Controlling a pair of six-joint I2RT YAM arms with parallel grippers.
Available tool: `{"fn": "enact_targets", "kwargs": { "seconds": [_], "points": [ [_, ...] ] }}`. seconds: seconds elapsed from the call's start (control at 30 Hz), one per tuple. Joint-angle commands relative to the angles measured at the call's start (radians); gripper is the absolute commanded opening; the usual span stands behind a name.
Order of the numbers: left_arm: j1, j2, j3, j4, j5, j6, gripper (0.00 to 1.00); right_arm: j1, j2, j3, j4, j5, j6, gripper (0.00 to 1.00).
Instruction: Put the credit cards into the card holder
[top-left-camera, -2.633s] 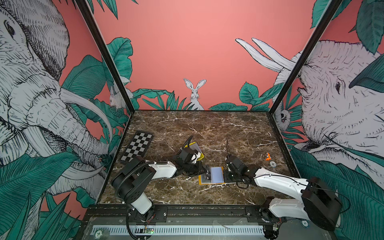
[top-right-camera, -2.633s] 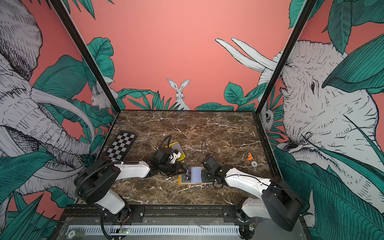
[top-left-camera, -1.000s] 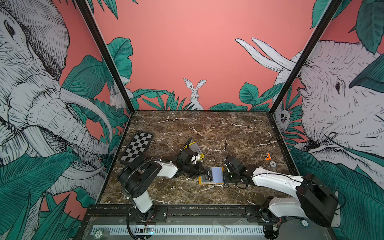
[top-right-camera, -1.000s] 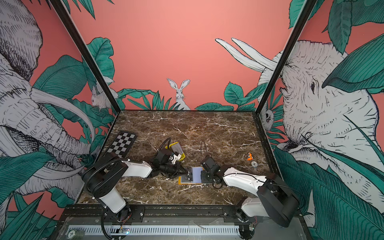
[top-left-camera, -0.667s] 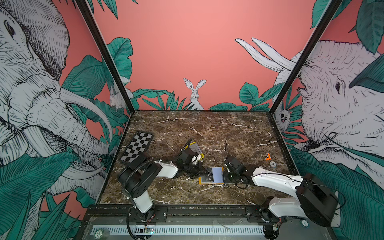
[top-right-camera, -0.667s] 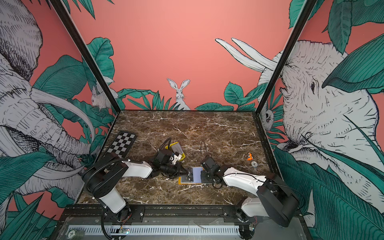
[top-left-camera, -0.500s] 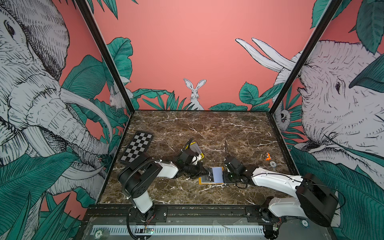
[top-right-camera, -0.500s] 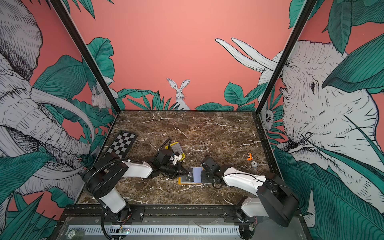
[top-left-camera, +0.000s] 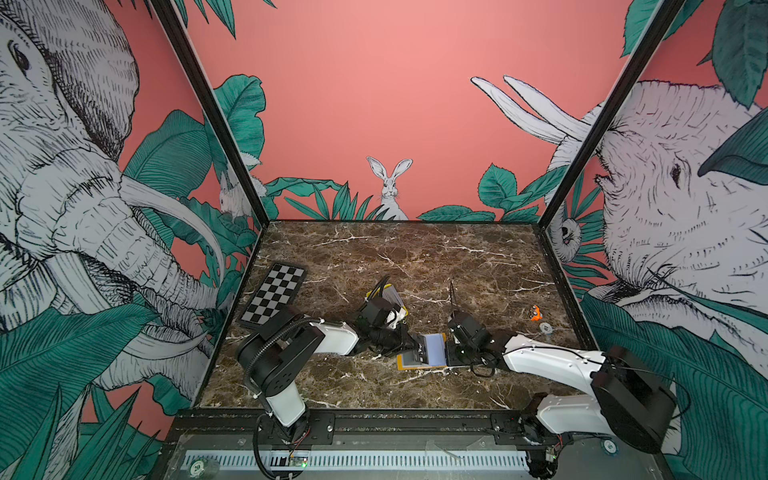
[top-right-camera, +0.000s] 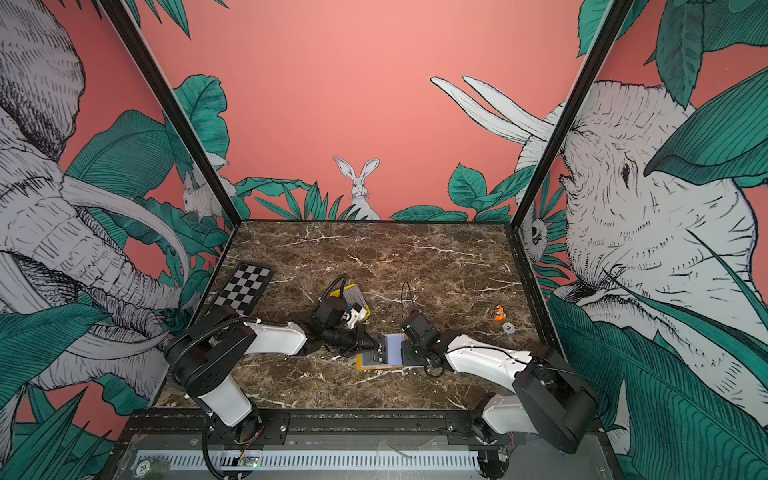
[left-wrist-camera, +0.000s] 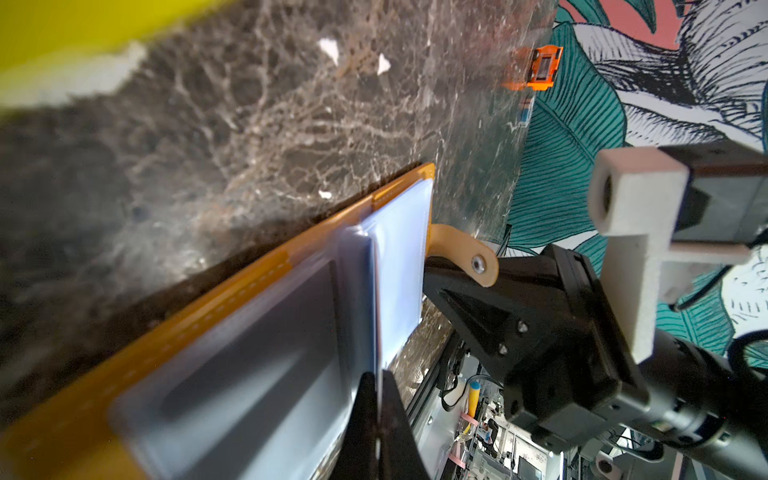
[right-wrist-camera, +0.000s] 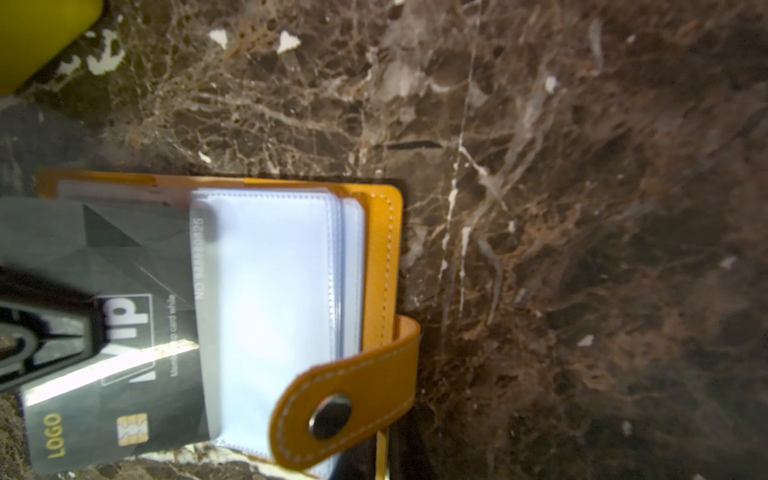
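Orange-yellow stitched leather, the card holder (top-left-camera: 401, 362) lies open and flat on the marble table (top-left-camera: 415, 257), its snap tab (right-wrist-camera: 361, 374) curling upward at one end. A glossy black VIP credit card (right-wrist-camera: 116, 266) tilts over the holder's other half, long axis parallel to the fold. Its leading long edge shows through a frosted clear sleeve (right-wrist-camera: 270, 311). The left gripper (top-left-camera: 416, 344) is clamped on the card's outer edge. The right gripper (top-left-camera: 449, 353) is closed at the tab end; I cannot tell whether it pinches anything. Bare marble lies beyond the tab, and a yellow tray (top-left-camera: 371, 295) sits near, behind the holder.
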Motion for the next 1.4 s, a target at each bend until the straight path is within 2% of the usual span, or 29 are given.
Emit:
{"fn": "enact_targets", "kwargs": {
  "seconds": [0.0, 0.23, 0.37, 0.83, 1.1, 1.37],
  "points": [
    [-0.008, 0.012, 0.004, 0.035, -0.016, -0.018, 0.02, -0.004, 0.026, -0.038, 0.002, 0.010, 0.012, 0.09],
    [-0.046, 0.044, 0.014, 0.069, -0.042, -0.040, 0.02, -0.004, 0.011, -0.060, 0.022, -0.002, 0.030, 0.08],
    [-0.062, 0.051, 0.013, 0.081, -0.065, -0.056, 0.06, -0.004, 0.003, -0.073, 0.030, -0.001, 0.039, 0.08],
    [-0.083, -0.075, 0.097, -0.373, -0.269, 0.109, 0.28, -0.003, 0.016, -0.092, 0.035, 0.014, 0.050, 0.05],
    [-0.104, -0.088, 0.105, -0.460, -0.319, 0.128, 0.27, -0.004, 0.023, -0.086, 0.036, 0.015, 0.050, 0.05],
    [-0.124, -0.044, 0.110, -0.344, -0.260, 0.080, 0.22, -0.003, 0.025, -0.080, 0.026, 0.015, 0.046, 0.05]
  ]
}}
